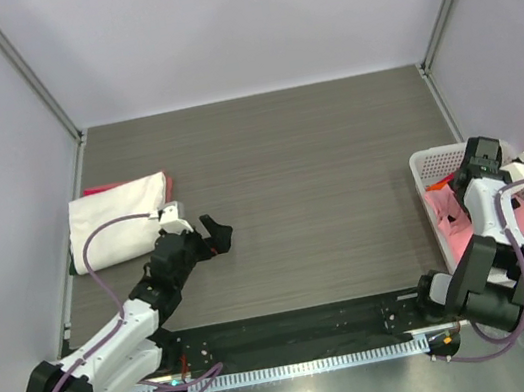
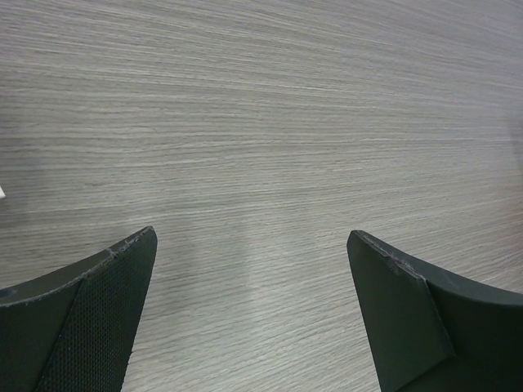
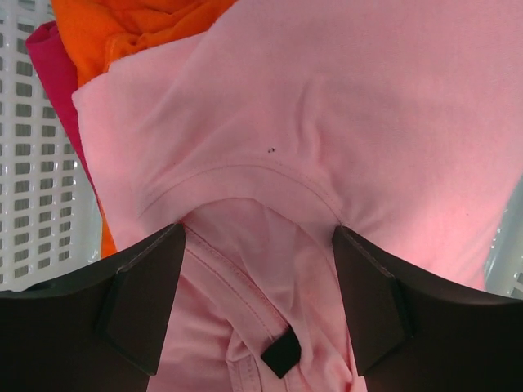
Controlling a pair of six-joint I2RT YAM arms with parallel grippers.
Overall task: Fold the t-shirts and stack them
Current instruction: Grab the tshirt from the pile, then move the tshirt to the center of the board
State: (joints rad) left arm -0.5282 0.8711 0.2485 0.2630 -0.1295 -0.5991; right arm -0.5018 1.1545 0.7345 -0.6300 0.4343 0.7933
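Note:
A folded cream-white t-shirt (image 1: 118, 231) lies at the table's left edge on top of a red one (image 1: 99, 190) whose edge just shows. My left gripper (image 1: 216, 234) is open and empty, just right of that stack, low over bare wood (image 2: 261, 163). A light pink t-shirt (image 3: 310, 122) lies crumpled in the white mesh basket (image 1: 432, 162) at the right, its neck opening and small dark label (image 3: 282, 354) between my right gripper's (image 3: 258, 237) open fingers. My right gripper (image 1: 480, 160) is down in the basket. An orange t-shirt (image 3: 122, 33) and a deep pink-red cloth (image 3: 51, 57) lie beneath the pink one.
The basket wall (image 3: 33, 204) stands close on the left of the right gripper. White walls with metal posts enclose the table on three sides. A black rail (image 1: 296, 332) with the arm bases runs along the near edge.

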